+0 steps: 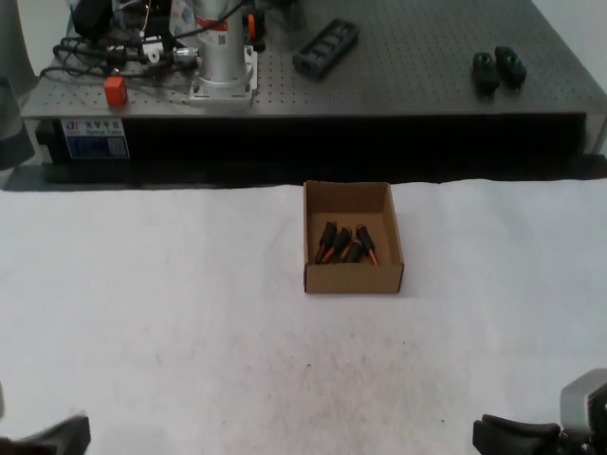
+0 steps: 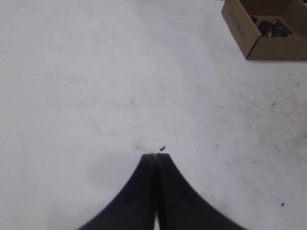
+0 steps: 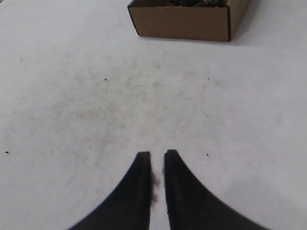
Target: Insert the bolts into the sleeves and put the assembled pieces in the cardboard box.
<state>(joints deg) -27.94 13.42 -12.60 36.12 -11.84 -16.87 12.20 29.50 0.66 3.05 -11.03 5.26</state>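
Nearest, at the near left corner of the white sheet [image 1: 142, 322], left gripper [image 2: 156, 155] with fingertips pressed together, holding nothing, poised over bare sheet. Opposite, at the near right corner, right gripper [image 3: 157, 153] with fingertips all but together, only a thin slit between them, likewise holding nothing. Both well apart from the task's things.

Farther out, about midway across the sheet, cardboard box [image 1: 353, 277], open at the top and standing flat. Inside, a small cluster of assembled pieces [image 1: 346, 244], black with orange ends, lying tilted and touching one another; roughly four, though hard to count for sure.

Beyond the sheet, a perforated metal bench [image 1: 408, 76] carrying a silver post [image 1: 223, 57], an orange block [image 1: 115, 90], a black ribbed tray [image 1: 325, 47] and, at far right, two dark green items [image 1: 498, 68].

Judged from this: task done or very nearly so, with every assembled piece in sight already in the box and both claws unloaded; probably nothing left beyond a check of the box
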